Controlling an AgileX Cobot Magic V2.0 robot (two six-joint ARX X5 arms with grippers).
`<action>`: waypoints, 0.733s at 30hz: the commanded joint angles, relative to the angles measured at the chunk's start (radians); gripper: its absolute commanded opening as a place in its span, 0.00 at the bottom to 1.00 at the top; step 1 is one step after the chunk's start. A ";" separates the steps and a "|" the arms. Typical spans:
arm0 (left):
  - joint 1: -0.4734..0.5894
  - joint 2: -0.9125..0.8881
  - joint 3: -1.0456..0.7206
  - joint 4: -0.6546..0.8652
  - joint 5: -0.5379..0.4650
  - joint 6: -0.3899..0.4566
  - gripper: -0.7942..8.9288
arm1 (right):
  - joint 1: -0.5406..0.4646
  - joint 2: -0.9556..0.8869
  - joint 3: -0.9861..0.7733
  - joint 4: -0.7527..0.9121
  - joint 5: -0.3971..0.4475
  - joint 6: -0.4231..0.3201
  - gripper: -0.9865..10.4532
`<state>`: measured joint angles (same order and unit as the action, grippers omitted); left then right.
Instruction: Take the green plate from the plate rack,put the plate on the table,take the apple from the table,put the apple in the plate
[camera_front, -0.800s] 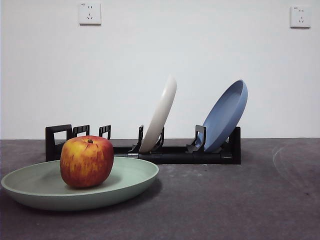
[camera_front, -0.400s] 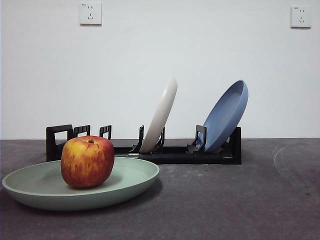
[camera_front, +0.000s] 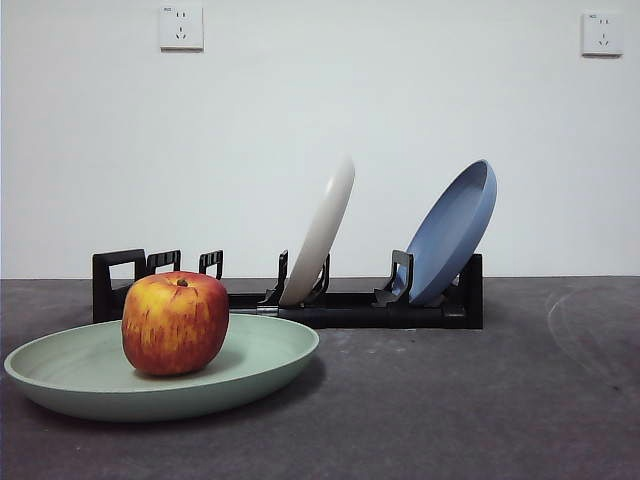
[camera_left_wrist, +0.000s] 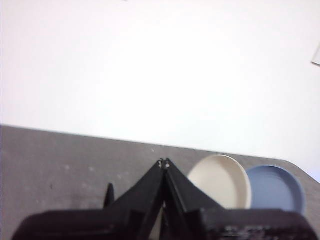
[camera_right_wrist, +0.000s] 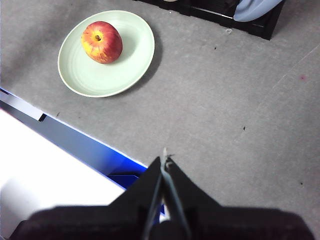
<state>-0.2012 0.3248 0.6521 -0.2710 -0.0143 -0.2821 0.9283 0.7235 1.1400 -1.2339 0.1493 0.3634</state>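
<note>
The red apple (camera_front: 174, 322) (camera_right_wrist: 102, 42) rests inside the pale green plate (camera_front: 270, 350) (camera_right_wrist: 90, 77), which lies flat on the dark grey table (camera_front: 450, 400) in front of the black plate rack (camera_front: 350, 308) at its handle end. My left gripper (camera_left_wrist: 164, 163) is shut and empty, held high with the rack's plates below it. My right gripper (camera_right_wrist: 164, 160) is also shut and empty, raised over the table's near edge, well away from the plate. Neither arm shows in the front view.
A cream-white plate (camera_front: 322, 232) (camera_left_wrist: 220, 181) and a blue plate (camera_front: 452, 232) (camera_left_wrist: 275, 189) lean in the rack's slots. A white wall with two sockets stands behind. A blue and white edge (camera_right_wrist: 70, 150) runs along the table's near side.
</note>
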 joint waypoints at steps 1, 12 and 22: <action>0.071 -0.072 -0.161 0.187 0.080 0.076 0.08 | 0.002 -0.001 -0.008 0.004 0.001 0.010 0.07; 0.131 -0.319 -0.557 0.469 0.126 0.104 0.08 | 0.002 -0.001 -0.008 0.004 0.001 0.010 0.07; 0.143 -0.320 -0.643 0.351 0.010 0.103 0.08 | 0.002 -0.001 -0.008 0.003 0.002 0.010 0.07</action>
<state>-0.0620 0.0071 0.0216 0.0906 -0.0013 -0.1917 0.9283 0.7235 1.1400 -1.2339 0.1493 0.3634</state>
